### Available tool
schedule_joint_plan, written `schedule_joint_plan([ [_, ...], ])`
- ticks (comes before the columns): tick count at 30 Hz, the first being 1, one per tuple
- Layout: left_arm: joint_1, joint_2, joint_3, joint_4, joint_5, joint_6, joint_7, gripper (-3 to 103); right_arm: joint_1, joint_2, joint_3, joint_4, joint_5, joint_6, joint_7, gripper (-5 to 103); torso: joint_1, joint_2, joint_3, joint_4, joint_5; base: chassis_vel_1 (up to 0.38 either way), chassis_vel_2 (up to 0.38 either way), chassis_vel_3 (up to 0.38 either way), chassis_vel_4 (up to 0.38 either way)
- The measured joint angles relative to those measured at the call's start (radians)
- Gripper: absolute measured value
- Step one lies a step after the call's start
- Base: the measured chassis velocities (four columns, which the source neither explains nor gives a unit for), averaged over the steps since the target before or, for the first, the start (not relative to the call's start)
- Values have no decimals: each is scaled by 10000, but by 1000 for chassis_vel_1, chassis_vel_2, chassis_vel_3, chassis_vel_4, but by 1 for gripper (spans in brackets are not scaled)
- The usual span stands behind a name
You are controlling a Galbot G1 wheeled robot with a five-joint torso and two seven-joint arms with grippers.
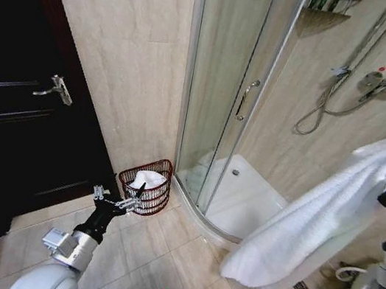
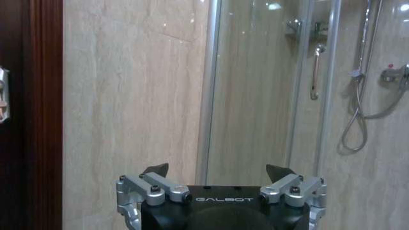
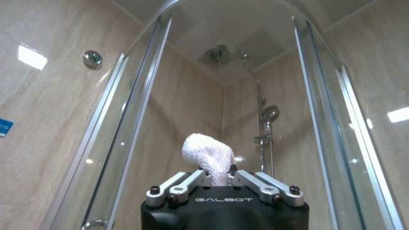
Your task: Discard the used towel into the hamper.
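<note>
— What sort of room is this?

— A bathroom in beige marbled tile; a dark door [image 1: 11,112] with a lever handle stands on the left; a curved glass shower enclosure [image 1: 226,83] takes the middle, with a hose and mixer on the wall beyond.

— And the hamper?

— The hamper [image 1: 147,185] sits on the floor tiles against the wall, between the door and the shower's edge; it is a reddish-brown wire basket, and something white already lies inside it.

— Where is the towel?

— The white towel [image 1: 322,220] hangs in a long drape on the right of the head view, well apart from the hamper and high above the floor; the right gripper [image 3: 217,178] has its jaws pinched on a bunched end of it, a tuft poking up between them.

— The other arm?

— The left gripper [image 1: 117,200] is held at about door-handle height, well above the hamper and short of it; its jaws are spread wide with nothing between them; its wrist view faces the tiled wall and the shower door.
</note>
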Motion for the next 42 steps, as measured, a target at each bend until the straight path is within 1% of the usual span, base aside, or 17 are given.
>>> schedule_joint_plan([
  [5, 0, -1, 0, 0, 0, 0, 0, 99, -37, 10, 65, 0, 37, 55, 0, 7, -6, 1, -3, 0, 1, 149, -169, -169, 159],
  [6, 0, 0, 0, 0, 0, 0, 0, 99, -59, 16, 80, 0, 38, 60, 0, 7, -8, 2, -4, -4, -1, 174, -163, -192, 173],
  [10, 2, 0, 0, 0, 0, 0, 0, 99, -94, 47, 85, 0, 20, 77, 6, 7, -14, 7, -7, -2, 0, 131, -117, -142, 119],
  [12, 2, -1, 0, 0, 0, 0, 0, 99, -131, 86, 64, 1, -64, 129, 6, 7, -12, 6, -6, -2, -6, 66, -13, -51, 54],
  [13, 1, 0, 0, 0, 0, 0, 0, 99, -135, 88, 57, 0, -86, 135, 6, 7, -10, 6, -4, -2, 4, 0, 0, 0, 0],
  [14, 1, 0, 0, 0, 0, 0, 0, 99, -135, 88, 57, 0, -86, 135, 6, 7, -10, 6, -4, -2, 4, 0, 0, 0, 0],
  [23, -1, 0, 0, 0, 0, 0, 0, 99, -149, 16, 192, 0, -60, 142, -24, 7, 4, -1, 1, 1, -2, -9, 66, 69, -2],
  [29, -1, 0, 0, 0, 0, 0, 0, 99, -144, -24, 268, 0, 8, 167, -126, 7, -5, 1, -2, -2, 0, 85, 56, 47, 74],
  [39, -1, 0, 0, 0, 0, 0, 0, 99, -88, -67, 242, 0, 49, 167, -149, 7, -3, 0, -1, 0, -1, 94, 99, 105, 99],
  [42, 0, -1, 0, 0, 0, 0, 0, 99, -58, -65, 202, 0, 51, 167, -161, 7, -3, 1, -1, 4, -1, 84, 77, 105, 74],
])
